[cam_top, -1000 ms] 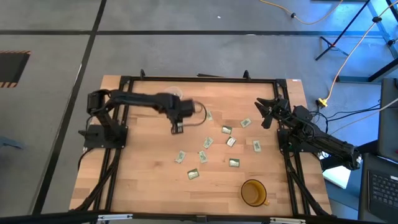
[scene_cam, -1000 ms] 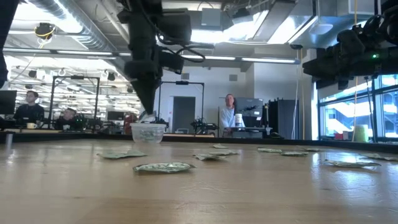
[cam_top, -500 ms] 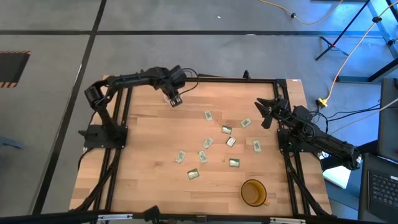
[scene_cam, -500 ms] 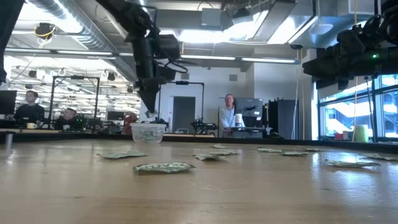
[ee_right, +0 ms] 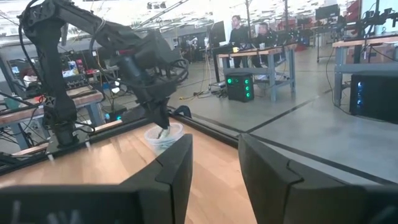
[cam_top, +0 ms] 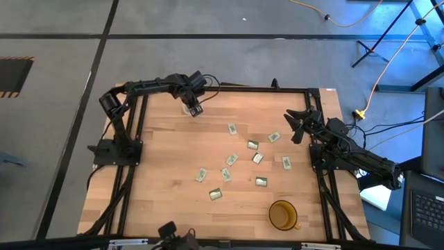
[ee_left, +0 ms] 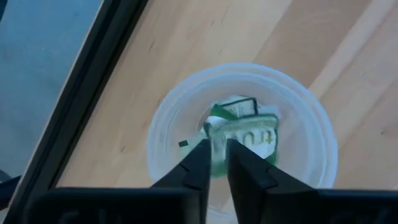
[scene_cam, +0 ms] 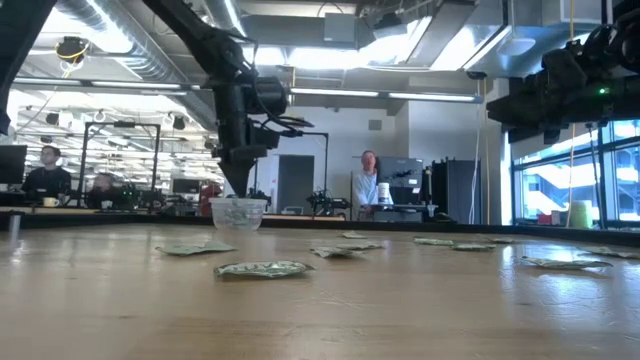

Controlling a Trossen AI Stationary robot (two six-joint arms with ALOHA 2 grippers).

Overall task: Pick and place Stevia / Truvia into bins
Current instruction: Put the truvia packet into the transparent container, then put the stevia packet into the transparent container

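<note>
With fingers of the left gripper pinched close on what looked like a green-and-white sachet, hovered right above the mouth of the clear cup near the far edge of the table. Seemed held there so that letting go would drop the packet straight inside. Waited at the right edge with the right gripper partly open, grasping nothing. Showed several loose sachets scattered mid-table on pale wood, well apart from the clear cup, and an amber cup near the front edge. Looked out on an open workshop with benches, ceiling lights and a few people far off.
</note>
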